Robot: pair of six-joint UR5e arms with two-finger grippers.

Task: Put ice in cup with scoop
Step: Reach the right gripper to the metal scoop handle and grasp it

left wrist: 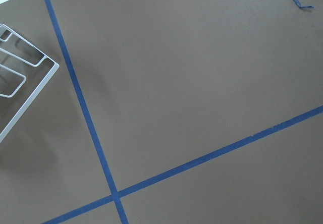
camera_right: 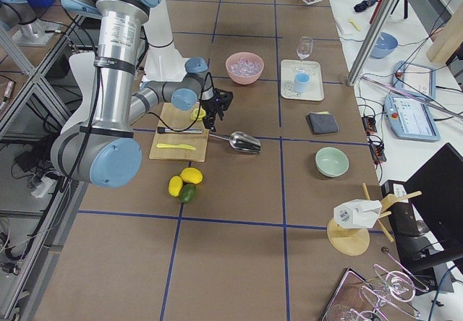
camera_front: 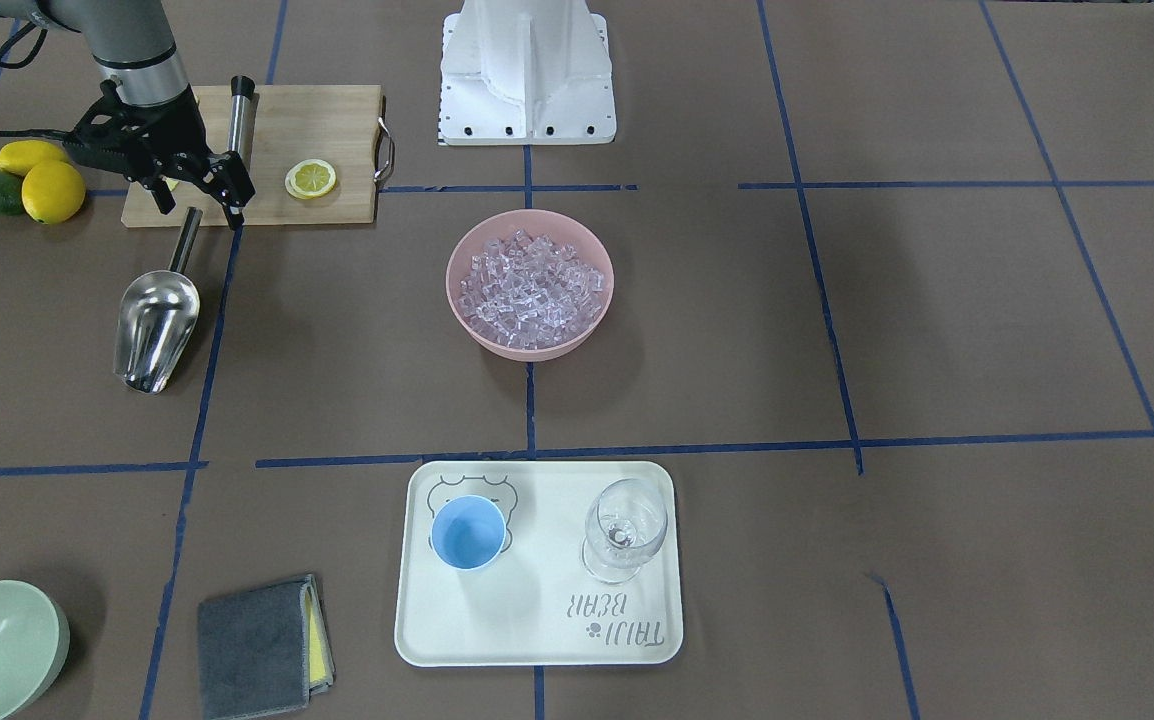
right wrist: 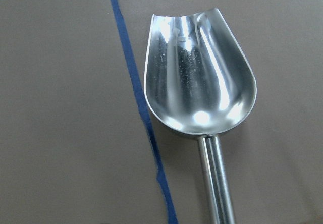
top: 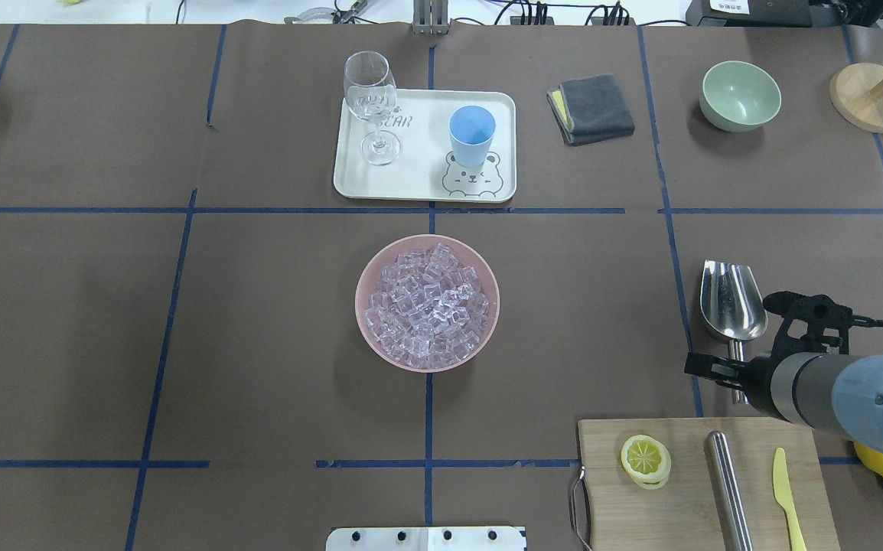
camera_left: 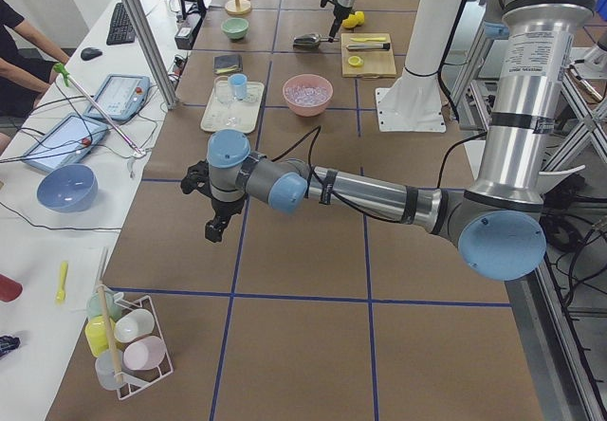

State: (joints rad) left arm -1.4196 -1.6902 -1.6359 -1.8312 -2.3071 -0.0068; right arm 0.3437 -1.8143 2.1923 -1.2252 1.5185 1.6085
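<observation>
Brown table (camera_front: 837, 330) | scoop (camera_front: 157, 320) lying flat | right gripper (camera_front: 197, 212) over its handle

Item count, tabletop
I count one scoop (camera_front: 157, 325), several cups (camera_front: 468, 532), one wine glass (camera_front: 625, 530), two bowls (camera_front: 529, 348), two lemons (camera_front: 53, 191); ice cubes (camera_front: 532, 285) uncounted.

Robotics lab, brown table (top: 258, 306), blue tape grid (top: 173, 306), operator's tablets (camera_left: 119, 96), keyboard (camera_left: 120, 23) alongside

bright even light, soft shadows, glare on the scoop (right wrist: 199, 77)
</observation>
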